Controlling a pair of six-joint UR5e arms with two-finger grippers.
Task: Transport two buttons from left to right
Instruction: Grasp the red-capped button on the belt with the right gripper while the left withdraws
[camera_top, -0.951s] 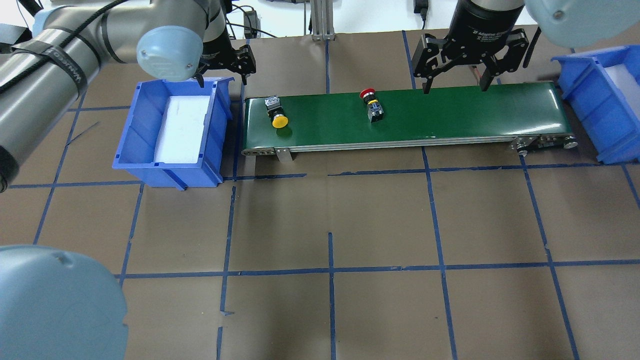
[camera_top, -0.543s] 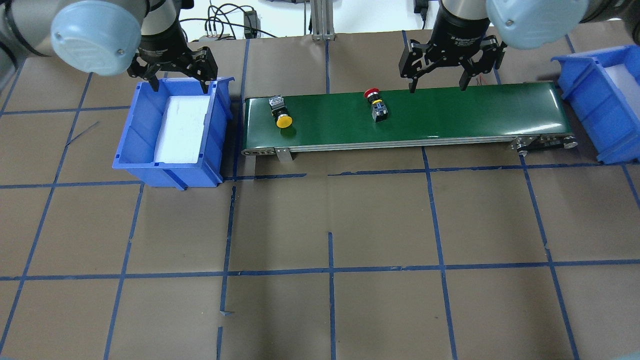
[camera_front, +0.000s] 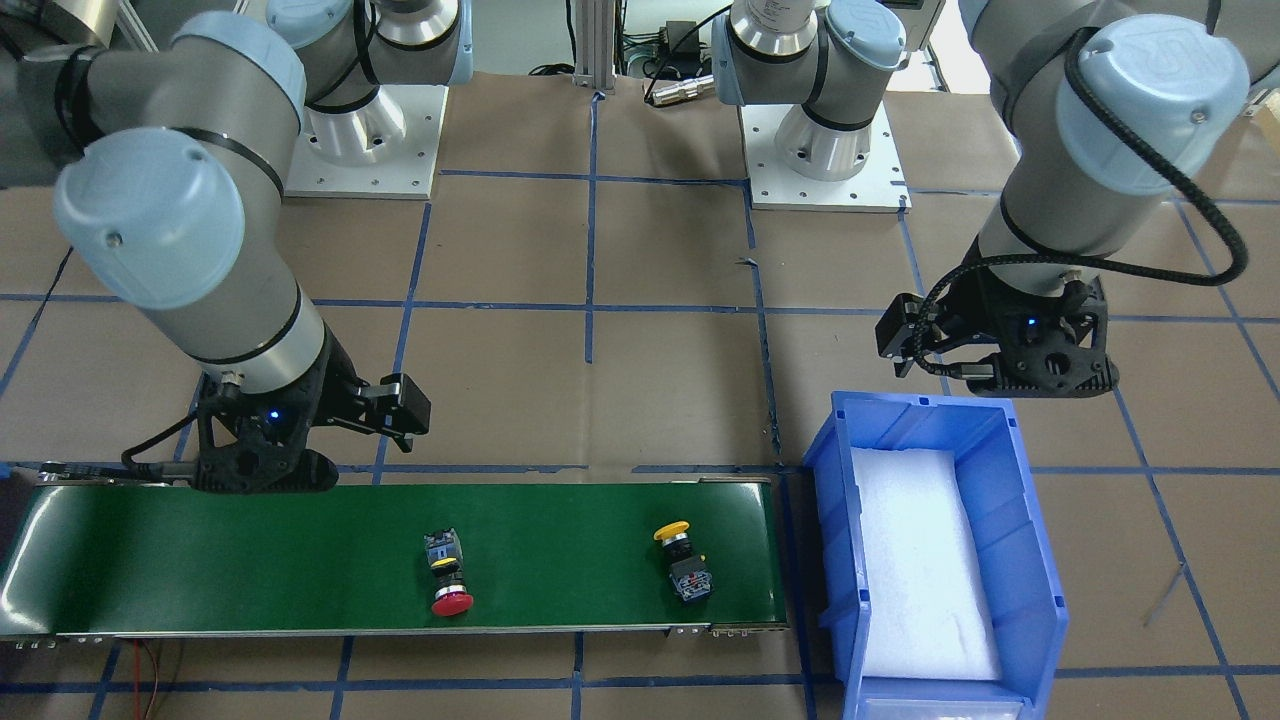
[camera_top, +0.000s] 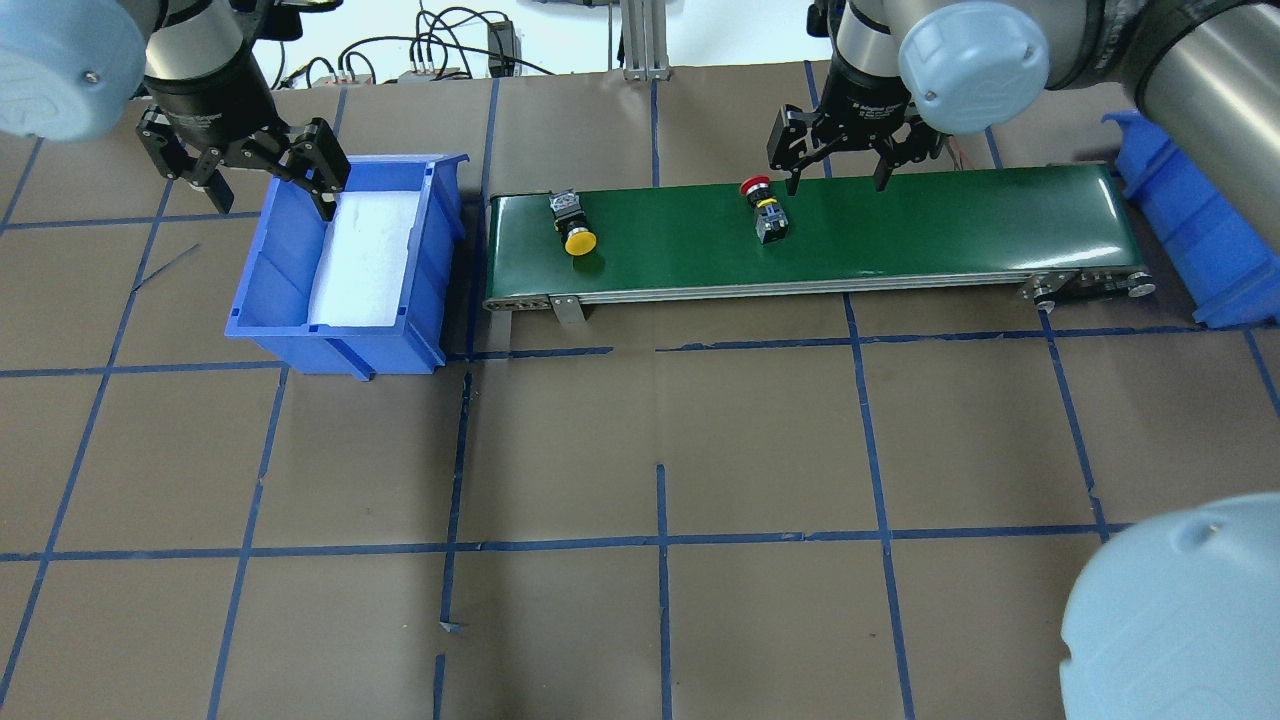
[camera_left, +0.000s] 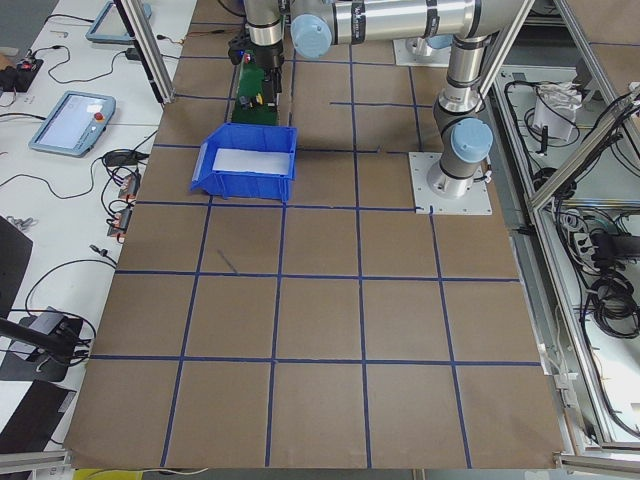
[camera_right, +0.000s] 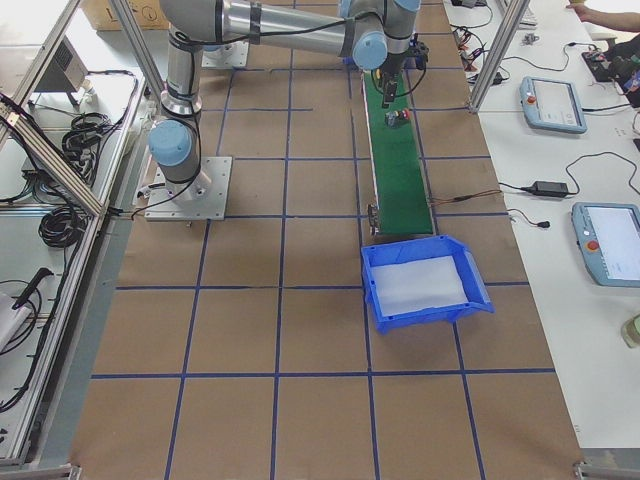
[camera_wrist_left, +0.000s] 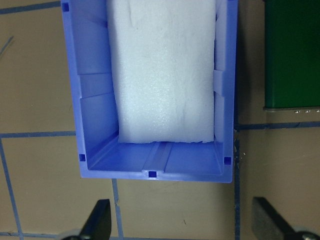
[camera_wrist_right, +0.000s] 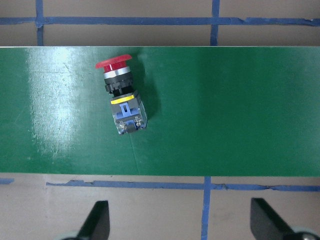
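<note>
The red button (camera_top: 765, 210) lies on its side mid-belt on the green conveyor (camera_top: 950, 225). It also shows in the front view (camera_front: 447, 580) and the right wrist view (camera_wrist_right: 120, 95). The yellow button (camera_top: 572, 228) lies near the belt's left end, and shows in the front view (camera_front: 682, 562). My right gripper (camera_top: 835, 180) is open and empty, over the belt's far edge just right of the red button. My left gripper (camera_top: 262, 190) is open and empty above the far left corner of the left blue bin (camera_top: 330, 345).
The left bin (camera_wrist_left: 95, 100) holds only a white foam pad (camera_wrist_left: 165, 70). A second blue bin (camera_top: 1190, 240) stands past the belt's right end. Brown paper with blue tape lines covers the table (camera_top: 660, 450). My right arm's elbow (camera_top: 1170, 610) fills the near right corner.
Both grippers moved left: the left one from beside the belt to the bin's far left corner, the right one toward the red button. Both buttons drifted slightly right along the belt.
</note>
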